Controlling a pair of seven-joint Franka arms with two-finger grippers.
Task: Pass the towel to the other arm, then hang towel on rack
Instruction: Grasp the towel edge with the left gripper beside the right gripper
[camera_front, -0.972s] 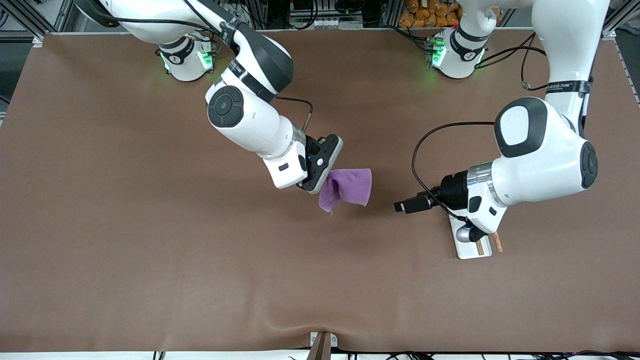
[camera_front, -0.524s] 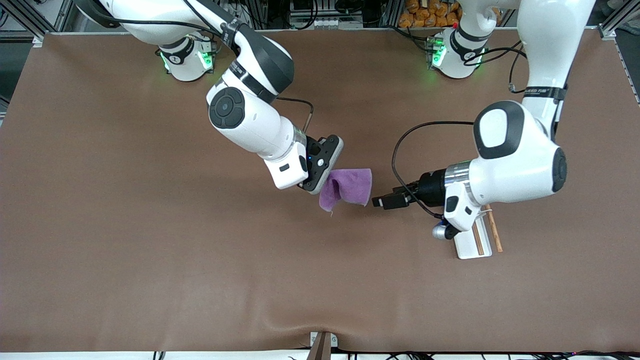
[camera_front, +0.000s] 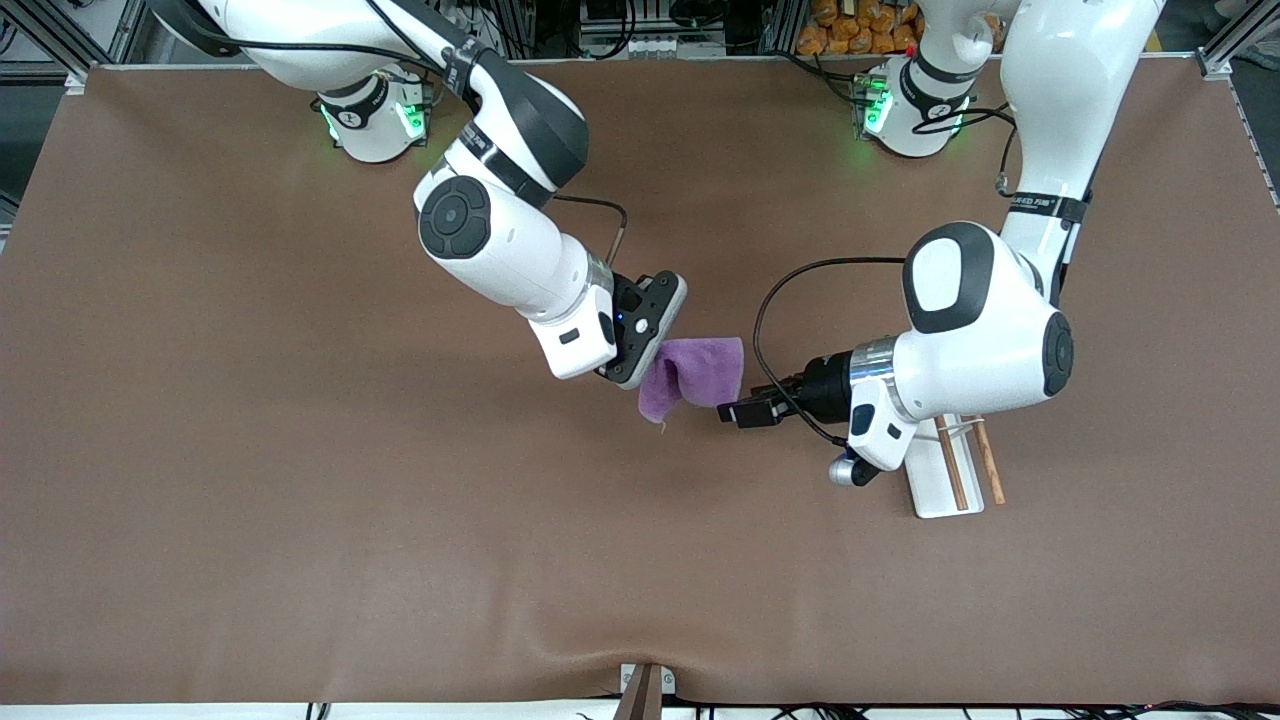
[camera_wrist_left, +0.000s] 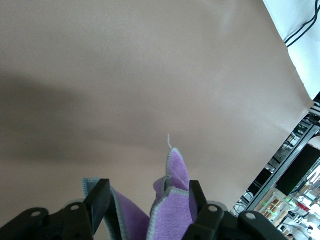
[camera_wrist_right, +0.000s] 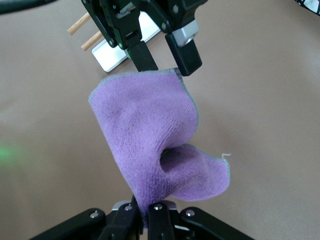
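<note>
Over the desk, the right gripper (camera_front: 640, 375) pinches the towel (camera_front: 695, 376) aloft. The left gripper (camera_front: 735, 412), jaws spread around its free edge, should clamp firmly before any release.

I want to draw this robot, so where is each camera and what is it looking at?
Front view: high across the table, facing both arms; the right gripper holds the towel up, the left gripper reaches its edge, with the rack nearby.
Left wrist view: on the left arm's wrist, looking past its open fingers at the towel between them.
Right wrist view: on the right arm's wrist, looking along the hanging towel to the left gripper and rack.
All three show the towel.
</note>
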